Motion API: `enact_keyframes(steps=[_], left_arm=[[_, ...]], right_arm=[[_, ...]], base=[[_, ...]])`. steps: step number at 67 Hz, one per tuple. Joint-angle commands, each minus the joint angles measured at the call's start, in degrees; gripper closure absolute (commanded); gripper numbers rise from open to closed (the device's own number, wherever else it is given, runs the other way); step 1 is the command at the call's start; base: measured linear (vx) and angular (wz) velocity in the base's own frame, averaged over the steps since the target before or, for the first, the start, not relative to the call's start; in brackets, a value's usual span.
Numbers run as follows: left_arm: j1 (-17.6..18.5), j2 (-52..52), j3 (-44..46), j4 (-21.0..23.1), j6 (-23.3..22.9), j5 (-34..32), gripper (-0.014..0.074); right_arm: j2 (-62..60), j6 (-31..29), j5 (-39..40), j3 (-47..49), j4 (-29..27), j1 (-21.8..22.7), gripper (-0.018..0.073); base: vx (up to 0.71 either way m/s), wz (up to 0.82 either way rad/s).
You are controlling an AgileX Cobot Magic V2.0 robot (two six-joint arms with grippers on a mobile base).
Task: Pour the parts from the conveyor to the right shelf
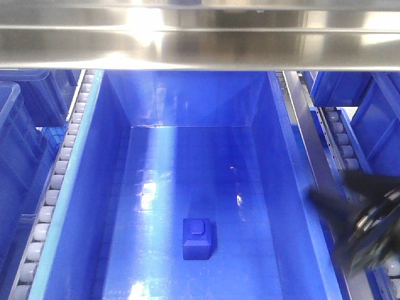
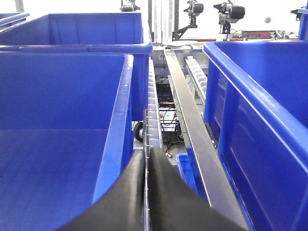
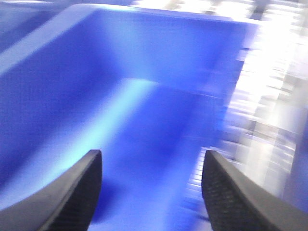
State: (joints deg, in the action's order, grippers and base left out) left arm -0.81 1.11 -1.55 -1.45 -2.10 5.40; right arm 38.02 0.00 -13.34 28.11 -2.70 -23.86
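One of the parts, a small blue block (image 1: 199, 239) with a square stud on top, lies on the floor of a deep blue bin (image 1: 119, 187) on the right shelf, whose white roller rails (image 1: 61, 170) run beside it. My right gripper (image 1: 345, 195) is a dark blur over the bin's right rim. In its wrist view it (image 3: 153, 154) is open and empty above a blue bin (image 3: 144, 72). My left gripper (image 2: 148, 152) is shut, fingers together, pointing along a roller rail (image 2: 153, 110) between two bins. The conveyor is out of view.
A steel crossbeam (image 1: 200, 37) spans the top just above the bin. More blue bins stand left (image 1: 19, 144) and right (image 1: 381, 119). In the left wrist view a steel rail (image 2: 190, 125) runs between a left bin (image 2: 62, 120) and a right bin (image 2: 260, 115).
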Motion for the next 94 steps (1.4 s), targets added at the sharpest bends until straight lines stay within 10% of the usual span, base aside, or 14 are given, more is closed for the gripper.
enact_keyframes(steps=[1,28,46,60,94], left_arm=[[-0.1,0.4,1.5,0.4,-0.4,-4.2,0.0603],[-0.1,0.4,1.5,0.4,-0.4,-4.2,0.0603],[-0.1,0.4,1.5,0.4,-0.4,-4.2,0.0603],[-0.1,0.4,1.5,0.4,-0.4,-4.2,0.0603],[-0.1,0.2,1.5,0.4,-0.4,-4.2,0.0603]], right_arm=[[-0.1,0.0,3.3,1.6,0.6,5.9,0.0131],[-9.9,0.0,2.0,0.9,2.7,20.6,0.0133],[-25.1,0.0,1.0,-7.2,3.1,20.8,0.0245],[-31.9,-0.4,-0.7,-8.3,2.7,20.6,0.0575],[-32.0,-1.1,1.2,-8.3,3.0,20.6,0.0568]], base=[[0.0,0.0],[0.0,0.0],[0.0,0.0],[0.0,0.0],[0.0,0.0]])
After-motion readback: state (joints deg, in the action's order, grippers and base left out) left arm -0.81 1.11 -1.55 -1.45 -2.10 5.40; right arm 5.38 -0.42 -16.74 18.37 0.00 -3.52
